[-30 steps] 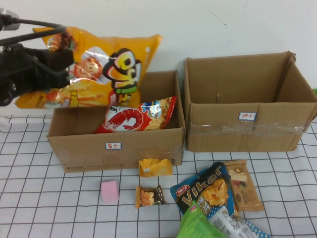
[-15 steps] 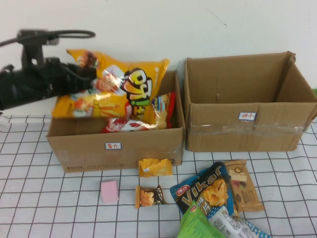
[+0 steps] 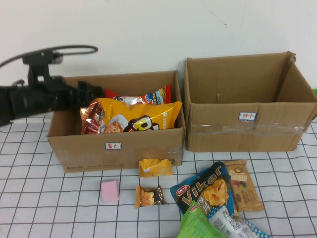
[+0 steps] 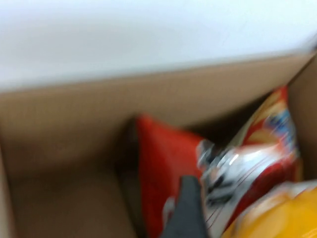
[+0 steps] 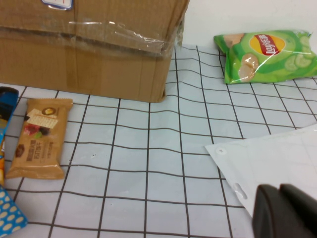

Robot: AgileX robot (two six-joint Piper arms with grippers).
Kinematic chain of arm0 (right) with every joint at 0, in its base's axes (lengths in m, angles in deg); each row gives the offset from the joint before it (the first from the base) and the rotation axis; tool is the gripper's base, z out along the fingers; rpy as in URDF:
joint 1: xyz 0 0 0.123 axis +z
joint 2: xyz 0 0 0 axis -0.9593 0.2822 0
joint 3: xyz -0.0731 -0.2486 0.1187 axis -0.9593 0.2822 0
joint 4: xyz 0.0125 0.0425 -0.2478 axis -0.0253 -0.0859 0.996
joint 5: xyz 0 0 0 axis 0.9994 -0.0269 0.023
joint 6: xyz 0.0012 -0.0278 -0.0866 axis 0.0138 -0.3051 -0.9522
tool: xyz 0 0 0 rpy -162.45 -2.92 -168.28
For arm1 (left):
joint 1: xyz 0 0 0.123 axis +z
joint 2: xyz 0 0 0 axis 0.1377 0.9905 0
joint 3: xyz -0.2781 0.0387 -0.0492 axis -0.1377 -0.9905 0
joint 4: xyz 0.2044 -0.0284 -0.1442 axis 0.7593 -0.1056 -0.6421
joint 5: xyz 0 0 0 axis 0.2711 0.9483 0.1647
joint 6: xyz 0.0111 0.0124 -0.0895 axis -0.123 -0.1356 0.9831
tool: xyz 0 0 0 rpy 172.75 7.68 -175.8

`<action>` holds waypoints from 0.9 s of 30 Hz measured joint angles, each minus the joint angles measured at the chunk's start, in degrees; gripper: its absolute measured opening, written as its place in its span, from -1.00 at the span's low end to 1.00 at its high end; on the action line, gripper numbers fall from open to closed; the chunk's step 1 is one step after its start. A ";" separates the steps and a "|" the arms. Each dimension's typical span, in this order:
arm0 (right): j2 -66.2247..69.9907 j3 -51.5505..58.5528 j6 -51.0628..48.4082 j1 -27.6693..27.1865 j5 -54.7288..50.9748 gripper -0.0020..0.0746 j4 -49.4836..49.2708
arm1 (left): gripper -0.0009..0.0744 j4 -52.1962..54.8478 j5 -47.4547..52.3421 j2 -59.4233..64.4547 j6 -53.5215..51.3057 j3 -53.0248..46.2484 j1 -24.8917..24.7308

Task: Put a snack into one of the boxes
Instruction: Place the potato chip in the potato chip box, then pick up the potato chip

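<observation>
The brown box with the red-written label [image 3: 74, 144] stands at the left. A yellow chip bag [image 3: 133, 119] lies inside it, leaning on its front wall, with a red shrimp-snack bag [image 3: 146, 96] behind it. My left gripper [image 3: 91, 93] hovers over the box's left end, open, just left of the yellow bag and not holding it. The left wrist view looks into the box: one dark finger [image 4: 187, 210], the red bag [image 4: 163, 163] and a yellow bag corner [image 4: 277, 213]. My right gripper [image 5: 285, 213] is shut and empty, low over the checked cloth.
The taped box with a blue-written label [image 3: 277, 129] stands to the right. In front lie two small yellow packets [image 3: 155, 167], a pink block [image 3: 109, 191], a Vikor bag [image 3: 205, 191] and a brown bar [image 3: 242, 186]. Near the right gripper are a green chip bag [image 5: 267, 54] and a white sheet [image 5: 277, 153].
The left gripper carried the yellow bag down and rightward over the box, then opened. The bag dropped into the box in front of the red bag.
</observation>
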 joint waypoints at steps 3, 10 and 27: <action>0.00 0.00 0.00 0.00 0.00 -0.95 0.00 | 0.26 0.77 0.68 -4.17 0.00 0.00 0.00; 0.00 0.00 0.00 0.00 0.00 -0.95 0.00 | -0.84 17.30 3.06 -19.68 5.48 -0.16 0.00; 0.00 0.11 17.00 0.00 0.59 -0.95 -35.24 | -0.98 13.60 -11.79 -61.40 12.44 -43.16 0.00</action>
